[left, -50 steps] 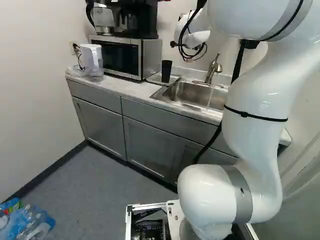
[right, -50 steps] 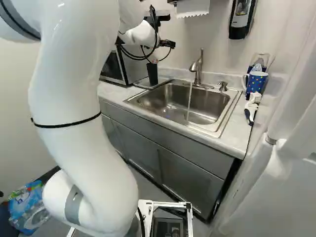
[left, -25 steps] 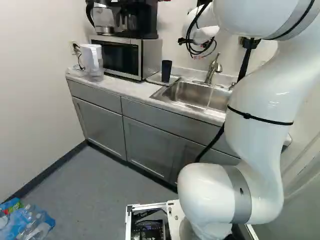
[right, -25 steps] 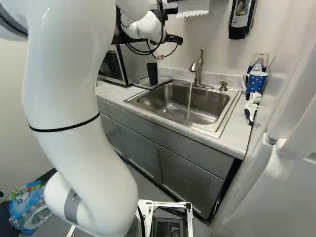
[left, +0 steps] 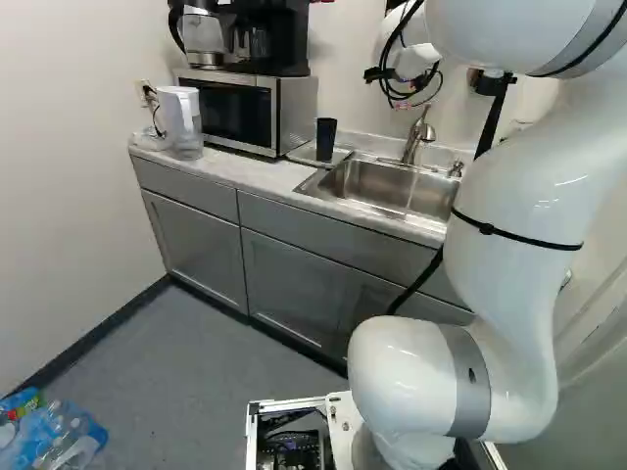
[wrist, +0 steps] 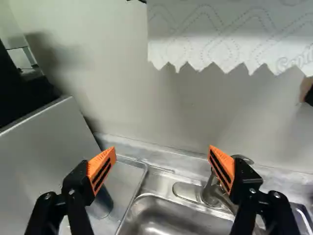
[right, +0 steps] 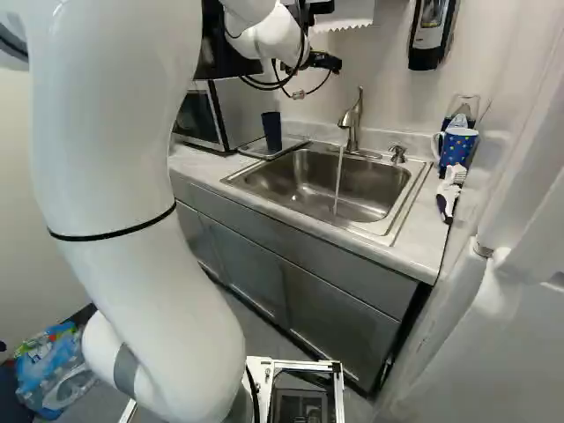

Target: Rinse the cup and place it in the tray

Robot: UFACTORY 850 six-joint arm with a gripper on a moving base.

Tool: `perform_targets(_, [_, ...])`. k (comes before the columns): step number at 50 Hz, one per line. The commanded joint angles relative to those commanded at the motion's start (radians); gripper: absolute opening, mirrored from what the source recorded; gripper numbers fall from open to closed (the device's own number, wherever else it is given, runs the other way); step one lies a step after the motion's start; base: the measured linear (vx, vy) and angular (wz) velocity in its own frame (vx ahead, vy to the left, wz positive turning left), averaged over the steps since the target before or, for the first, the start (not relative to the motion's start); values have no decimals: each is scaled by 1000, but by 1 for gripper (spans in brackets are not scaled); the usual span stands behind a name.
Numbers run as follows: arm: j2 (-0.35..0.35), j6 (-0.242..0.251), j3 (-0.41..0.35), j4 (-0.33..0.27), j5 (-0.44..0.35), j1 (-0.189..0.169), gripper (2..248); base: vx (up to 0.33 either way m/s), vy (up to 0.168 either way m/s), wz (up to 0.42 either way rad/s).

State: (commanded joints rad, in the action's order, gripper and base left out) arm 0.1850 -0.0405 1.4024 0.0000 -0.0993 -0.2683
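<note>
Cup (wrist: 101, 204) upright on the tray (wrist: 126, 178), below and left of the gripper (wrist: 162, 149), fingers apart, empty; running tap (right: 352, 120), rightward, likely next.

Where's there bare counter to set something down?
Bare: counter before the microwave, between pitcher and sink; also the strip right of the sink in the right base view, nearer than the brush. Crowded: back corner by brush and mug; tray has the cup; water falls into the sink.

The cup (left: 326, 140) apparently stands on the tray (left: 307, 154).
</note>
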Motion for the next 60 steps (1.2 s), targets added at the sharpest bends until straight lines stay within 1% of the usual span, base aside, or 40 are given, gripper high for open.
perform_targets(16, [23, 0, 25, 0, 0, -40, 247, 0, 0, 0])
perform_targets(35, [68, 0, 75, 0, 0, -80, 247, 0, 0, 0])
perform_targets(49, [94, 0, 103, 0, 0, -88, 247, 0, 0, 0])
perform_targets(60, [129, 0, 124, 0, 0, -88, 247, 0, 0, 0])
